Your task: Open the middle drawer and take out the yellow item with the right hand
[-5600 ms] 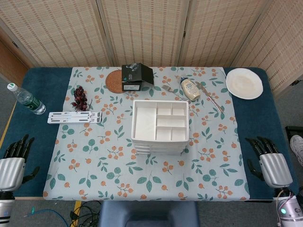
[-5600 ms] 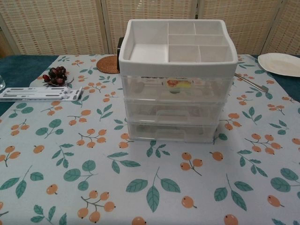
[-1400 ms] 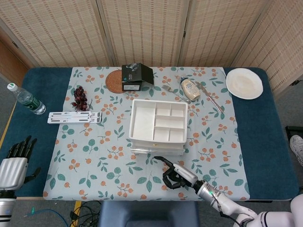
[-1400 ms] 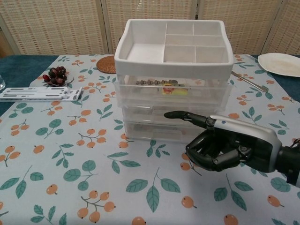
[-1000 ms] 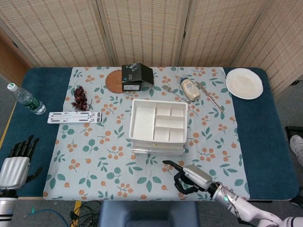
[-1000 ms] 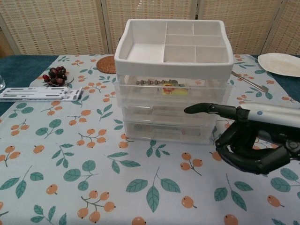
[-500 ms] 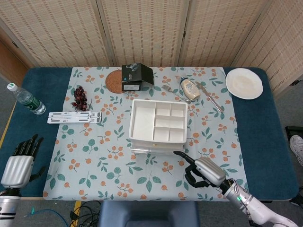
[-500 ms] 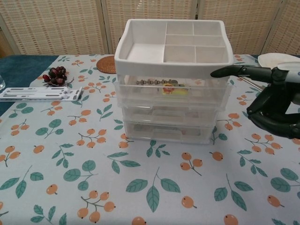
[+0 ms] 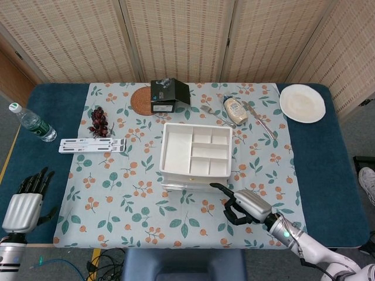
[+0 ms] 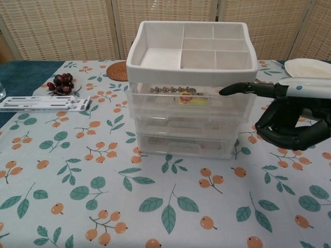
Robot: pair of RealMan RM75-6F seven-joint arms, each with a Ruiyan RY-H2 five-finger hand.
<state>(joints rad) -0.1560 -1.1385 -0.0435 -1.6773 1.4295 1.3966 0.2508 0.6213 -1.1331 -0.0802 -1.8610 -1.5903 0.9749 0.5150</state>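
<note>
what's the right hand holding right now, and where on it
Nothing. The right hand hangs beside the drawer unit, one finger pointing at it and the others curled in, touching no drawer. The left hand is open, also empty.

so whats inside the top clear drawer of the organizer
Through the top drawer's clear front in the chest view, a yellow item with a dark strip of small objects beside it shows. The white tray on top covers the rest, so anything further back is hidden.

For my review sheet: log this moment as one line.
stage: reach | right hand: fingers curled, one pointing at drawer unit, holds nothing | drawers: closed | yellow item: inside | left hand: idle, open
</note>
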